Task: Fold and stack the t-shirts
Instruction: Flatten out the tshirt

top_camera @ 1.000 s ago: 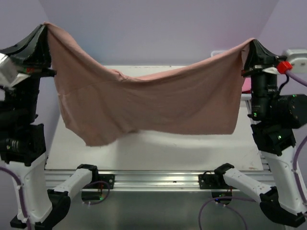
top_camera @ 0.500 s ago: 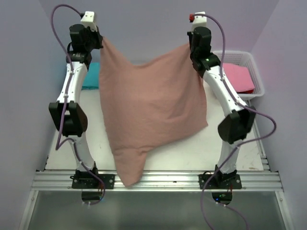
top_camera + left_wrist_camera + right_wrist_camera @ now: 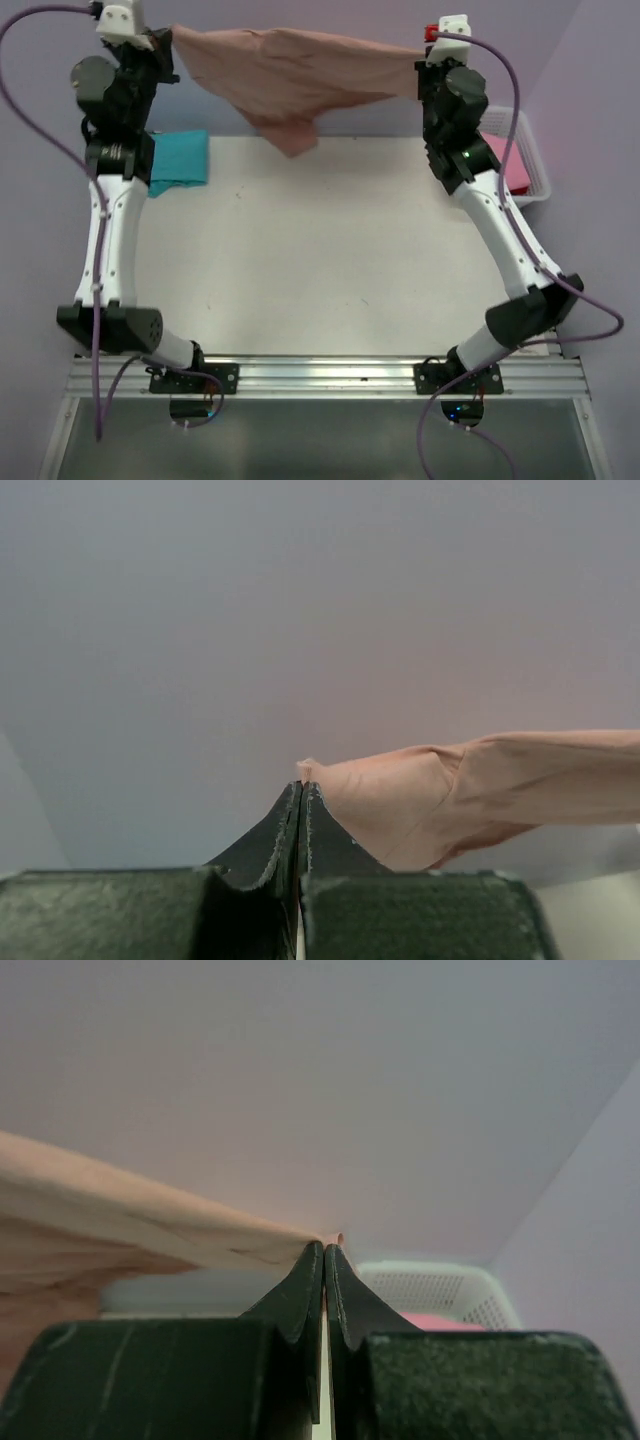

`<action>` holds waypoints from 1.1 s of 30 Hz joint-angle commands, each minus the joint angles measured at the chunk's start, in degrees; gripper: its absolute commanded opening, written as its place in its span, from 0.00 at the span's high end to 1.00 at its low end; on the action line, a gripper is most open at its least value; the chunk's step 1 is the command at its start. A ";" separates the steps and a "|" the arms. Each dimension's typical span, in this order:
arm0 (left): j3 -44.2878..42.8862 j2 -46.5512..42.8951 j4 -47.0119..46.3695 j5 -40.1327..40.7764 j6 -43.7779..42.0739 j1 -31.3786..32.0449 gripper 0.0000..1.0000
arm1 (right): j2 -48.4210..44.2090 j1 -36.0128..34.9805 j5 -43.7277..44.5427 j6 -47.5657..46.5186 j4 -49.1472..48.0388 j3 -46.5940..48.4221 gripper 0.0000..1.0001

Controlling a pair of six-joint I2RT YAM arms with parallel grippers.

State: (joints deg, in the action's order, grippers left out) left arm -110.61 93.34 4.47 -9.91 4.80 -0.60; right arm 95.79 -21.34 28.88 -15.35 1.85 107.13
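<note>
Have swung the salmon tee (image 3: 290, 75) up and back since half a second ago: then hanging down to the near edge of the bench (image 3: 320, 270), now stretched almost level above the far edge, with one fold drooping left of the middle.

From above: grips one corner of it in the left gripper (image 3: 170, 38) over the far left corner, the other in the right gripper (image 3: 422, 60) over the far right. Shows the teal tee (image 3: 180, 160) lying at the far left corner, and the pink tee (image 3: 515, 175) in the basket (image 3: 530, 150) at the far right edge.

From the left wrist: pinches a tip of salmon tee (image 3: 480, 790) in the fully closed left gripper (image 3: 301, 785), cloth trailing right.

From the right wrist: pinches the salmon tee (image 3: 120, 1220) likewise in the closed right gripper (image 3: 324, 1250), cloth trailing left; beyond, basket (image 3: 430, 1285) with the pink tee (image 3: 430, 1320).
</note>
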 commanded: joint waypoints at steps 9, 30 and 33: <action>54.38 -24.34 -15.11 3.05 6.35 0.16 1.00 | -17.64 -0.98 -0.23 9.11 2.18 -33.55 1.00; 62.17 -59.32 31.56 10.35 18.49 10.62 1.00 | -43.58 -9.95 2.84 20.89 30.50 -57.73 1.00; 64.02 -61.43 33.85 10.18 19.89 10.62 1.00 | -44.55 -9.95 2.67 22.12 32.24 -58.88 1.00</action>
State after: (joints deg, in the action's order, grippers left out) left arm -48.10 33.08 31.70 0.30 21.85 9.91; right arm 51.70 -31.18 30.50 4.84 30.09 49.23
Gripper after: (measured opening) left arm 0.005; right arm 0.011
